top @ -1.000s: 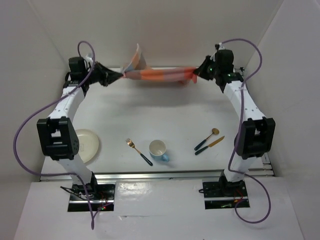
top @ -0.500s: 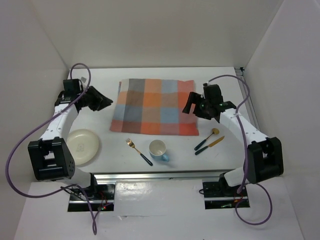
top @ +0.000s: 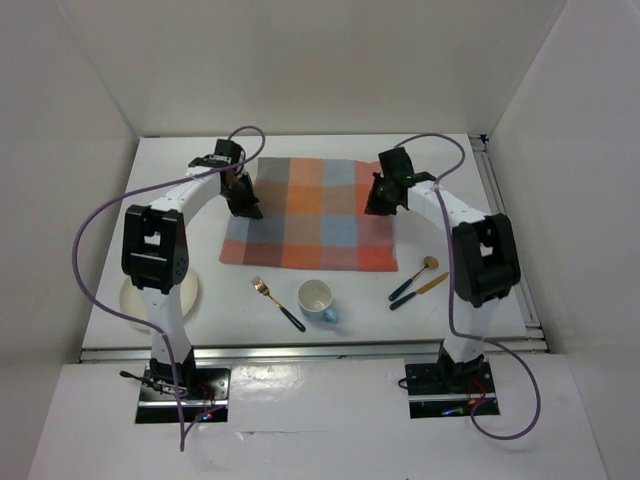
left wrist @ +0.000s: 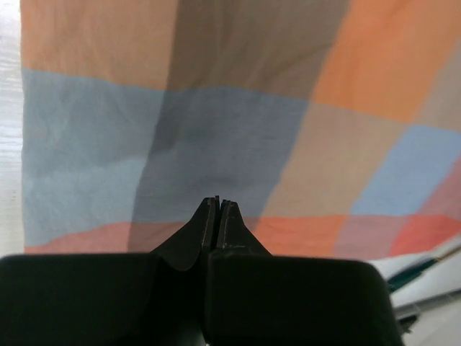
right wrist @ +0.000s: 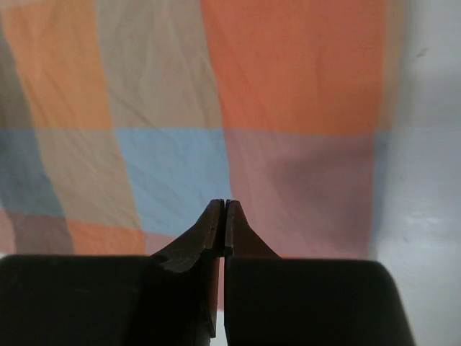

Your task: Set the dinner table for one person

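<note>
Top external: left end effector (top: 243,200) and right end effector (top: 383,195) above opposite sides of checked cloth (top: 310,215), flat on table (top: 430,160) beneath them; mug (top: 316,298), fork (top: 277,303) in front of both | wrist views alone show both jaws pressed together, empty | a second ago – cloth stretched aloft between them

Cloth (top: 305,214): orange, blue and grey checks. Mug (top: 318,299): light blue. Dinner table (top: 360,325): matte white.
</note>
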You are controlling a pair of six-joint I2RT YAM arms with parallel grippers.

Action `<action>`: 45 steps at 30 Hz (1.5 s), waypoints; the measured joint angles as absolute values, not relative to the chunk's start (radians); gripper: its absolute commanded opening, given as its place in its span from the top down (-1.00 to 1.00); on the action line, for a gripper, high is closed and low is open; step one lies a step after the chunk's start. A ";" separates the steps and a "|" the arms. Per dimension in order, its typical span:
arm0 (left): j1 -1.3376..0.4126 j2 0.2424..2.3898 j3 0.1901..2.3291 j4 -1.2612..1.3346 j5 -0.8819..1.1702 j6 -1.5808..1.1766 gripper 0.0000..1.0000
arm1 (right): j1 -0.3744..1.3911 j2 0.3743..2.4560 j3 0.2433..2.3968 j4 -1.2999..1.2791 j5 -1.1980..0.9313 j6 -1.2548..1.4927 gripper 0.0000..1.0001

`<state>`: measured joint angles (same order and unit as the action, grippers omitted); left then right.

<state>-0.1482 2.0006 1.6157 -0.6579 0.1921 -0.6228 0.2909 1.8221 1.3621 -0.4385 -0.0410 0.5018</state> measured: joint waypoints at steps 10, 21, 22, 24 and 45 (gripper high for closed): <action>-0.149 2.082 1.615 -0.714 0.105 -0.601 1.00 | 0.323 2.056 1.434 -0.452 -0.064 0.518 1.00; -0.160 2.121 1.631 -0.761 0.078 -0.599 1.00 | 0.317 2.076 1.478 -0.473 -0.059 0.533 0.44; -0.160 2.120 1.643 -0.772 0.076 -0.597 1.00 | 0.317 2.069 1.475 -0.481 -0.057 0.532 0.07; -0.164 2.112 1.673 -0.794 0.073 -0.586 0.99 | 0.316 2.028 1.464 -0.501 -0.054 0.532 -0.15; -0.189 1.968 1.538 -0.732 0.056 -0.569 0.78 | 0.109 1.311 0.917 -0.609 0.085 0.583 -0.39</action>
<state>-0.1894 1.9682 1.5379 -0.7322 0.0559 -0.5686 0.1089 1.3113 0.9173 -0.6094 0.0849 0.5831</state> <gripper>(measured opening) 0.128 0.699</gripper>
